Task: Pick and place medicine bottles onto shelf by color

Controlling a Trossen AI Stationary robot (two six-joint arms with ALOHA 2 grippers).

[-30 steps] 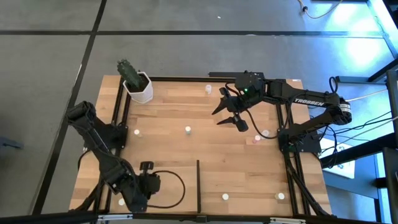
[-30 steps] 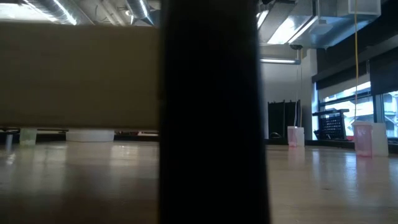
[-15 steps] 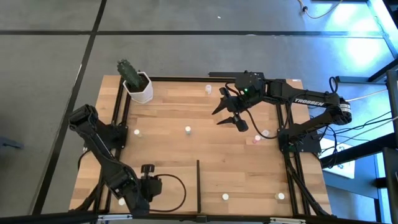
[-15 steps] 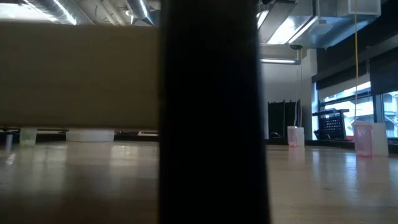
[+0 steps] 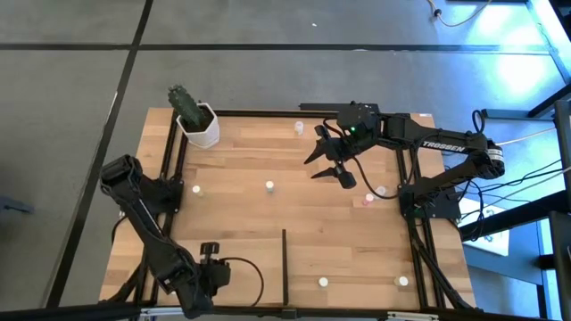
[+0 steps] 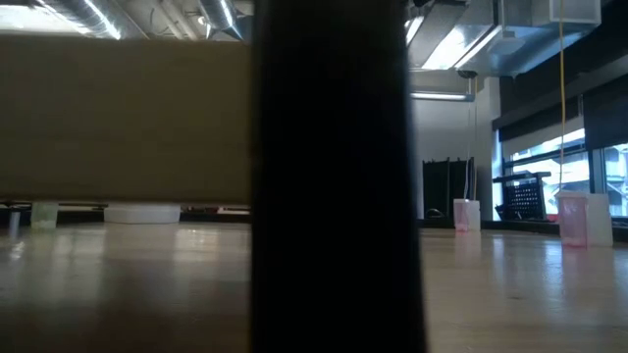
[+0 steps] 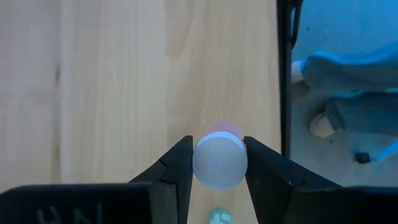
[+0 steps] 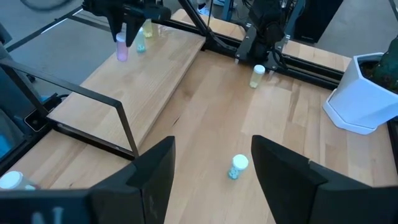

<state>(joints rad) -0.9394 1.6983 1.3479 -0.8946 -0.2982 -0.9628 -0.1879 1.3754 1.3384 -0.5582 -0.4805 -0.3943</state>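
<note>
One pink bottle [image 7: 219,163] sat pinched between the left gripper [image 7: 217,168] jaws, held over the shelf [image 8: 149,81] near its outer edge beside a green bottle [image 8: 140,45]. Placing step; next likely needed lowering and release. Right gripper [image 5: 329,159] hovered wide, empty, mid-table.

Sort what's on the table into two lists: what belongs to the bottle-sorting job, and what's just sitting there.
Job:
- pink bottle, gripped by left gripper above the shelf
- loose bottles, e.g. blue-tinted bottle, yellowish bottle
- right gripper, open, hovering mid-table

Lying about:
- cactus pot
</note>
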